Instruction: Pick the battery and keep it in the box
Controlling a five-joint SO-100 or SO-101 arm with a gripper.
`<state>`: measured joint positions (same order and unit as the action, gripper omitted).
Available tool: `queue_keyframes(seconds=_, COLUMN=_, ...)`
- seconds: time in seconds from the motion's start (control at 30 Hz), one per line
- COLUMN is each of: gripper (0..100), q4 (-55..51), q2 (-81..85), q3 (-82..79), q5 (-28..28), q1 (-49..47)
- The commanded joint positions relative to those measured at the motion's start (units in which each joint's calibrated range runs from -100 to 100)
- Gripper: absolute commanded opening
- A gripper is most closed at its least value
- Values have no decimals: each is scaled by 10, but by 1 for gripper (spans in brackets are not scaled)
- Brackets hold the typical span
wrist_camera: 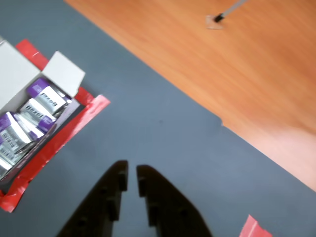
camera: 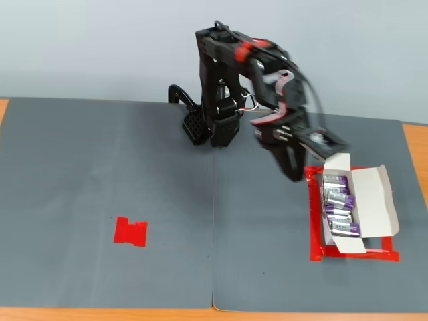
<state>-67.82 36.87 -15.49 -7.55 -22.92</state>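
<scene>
The white box [camera: 370, 195] lies open at the right of the grey mat, inside a red tape rectangle [camera: 354, 255]. Several purple batteries [camera: 338, 200] with white labels lie in a row inside it. In the wrist view the box [wrist_camera: 17, 74] sits at the left edge with its end tab up, and the batteries [wrist_camera: 42, 101] show inside. My gripper [camera: 291, 175] hangs above the mat just left of the box. In the wrist view my gripper [wrist_camera: 132, 170] has its black jaws nearly together with nothing between them. No battery shows outside the box.
A small red tape marker [camera: 130, 232] lies on the left half of the grey mat [camera: 134, 167]; a red tape piece [wrist_camera: 254, 228] shows at the wrist view's bottom right. The arm's base [camera: 217, 127] stands at the mat's far edge. Orange wooden tabletop [wrist_camera: 222, 64] borders the mat.
</scene>
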Motion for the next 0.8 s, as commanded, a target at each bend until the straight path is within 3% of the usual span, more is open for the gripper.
queue_keyframes(seconds=0.0, gripper=2, q4=9, q2=84, q3=-33, q5=3, q1=73)
queue_keyframes(seconds=0.33, gripper=2, q4=9, q2=259, q3=-205, q5=3, q1=183)
queue_keyframes(seconds=0.77, gripper=2, q4=72, q2=532, q3=-527, q5=3, q1=205)
